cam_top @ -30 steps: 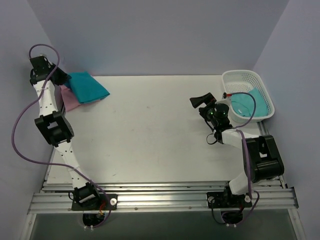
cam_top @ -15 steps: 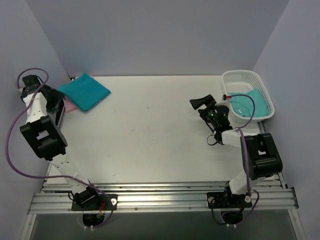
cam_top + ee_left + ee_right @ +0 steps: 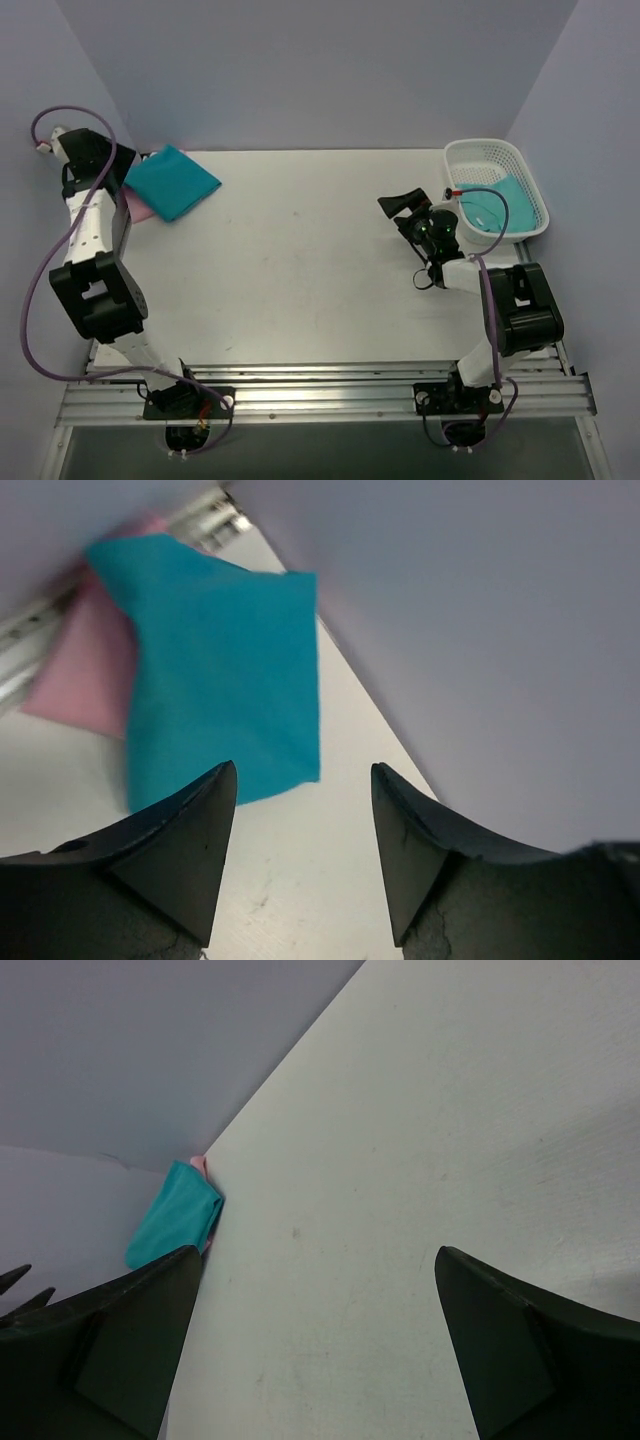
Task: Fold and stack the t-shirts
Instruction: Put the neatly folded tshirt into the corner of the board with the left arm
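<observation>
**Top external: folded stack, jaws empty**

Square-folded teal t-shirt (image 3: 172,183) sits on the pink t-shirt (image 3: 138,206), across the desk (image 3: 300,280) from the white mesh basket (image 3: 480,146). Crumpled teal shirt (image 3: 512,192) inside it. Left jaws and right jaws gape, gripping nothing.

My gripper (image 3: 300,770) hangs above the white tabletop (image 3: 300,880), its two dark fingers (image 3: 170,850) spread apart with nothing between them. Beyond the tips, a folded teal cotton t-shirt (image 3: 220,670) lies on a folded pink cotton t-shirt (image 3: 85,675), beside the pale lilac wall (image 3: 480,630).
</observation>
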`<state>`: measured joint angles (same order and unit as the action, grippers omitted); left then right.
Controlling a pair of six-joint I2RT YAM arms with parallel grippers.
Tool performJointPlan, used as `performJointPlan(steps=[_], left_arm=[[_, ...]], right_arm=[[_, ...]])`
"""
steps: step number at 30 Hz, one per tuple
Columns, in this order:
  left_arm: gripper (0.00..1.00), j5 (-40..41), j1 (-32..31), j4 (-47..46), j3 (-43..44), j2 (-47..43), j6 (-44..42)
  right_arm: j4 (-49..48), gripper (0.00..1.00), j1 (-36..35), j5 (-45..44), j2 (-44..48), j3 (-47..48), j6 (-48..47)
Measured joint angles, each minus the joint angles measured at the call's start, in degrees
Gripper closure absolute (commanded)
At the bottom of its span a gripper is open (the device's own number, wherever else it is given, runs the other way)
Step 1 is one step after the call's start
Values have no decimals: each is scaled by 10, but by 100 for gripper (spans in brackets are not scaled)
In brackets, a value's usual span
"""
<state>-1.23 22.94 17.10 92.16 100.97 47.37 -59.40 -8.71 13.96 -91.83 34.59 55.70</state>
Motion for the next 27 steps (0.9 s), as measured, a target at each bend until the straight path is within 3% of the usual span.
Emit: performJointPlan(steps=[4,8,14,27], left_arm=[[47,-38,-52,-71,6,56,1],[52,-68,-66,-110,7,132,3],[53,-64,-58,-114,-2,207,18],[55,-76,5,-213,-90,220,91]], right_arm=[[7,1,-1,-6,2,-1,-3],[20,1,-2,-15,10,-1,-7],[42,1,-4,-27,25,-2,-18],[83,1,-4,-43,81,-14,-35]])
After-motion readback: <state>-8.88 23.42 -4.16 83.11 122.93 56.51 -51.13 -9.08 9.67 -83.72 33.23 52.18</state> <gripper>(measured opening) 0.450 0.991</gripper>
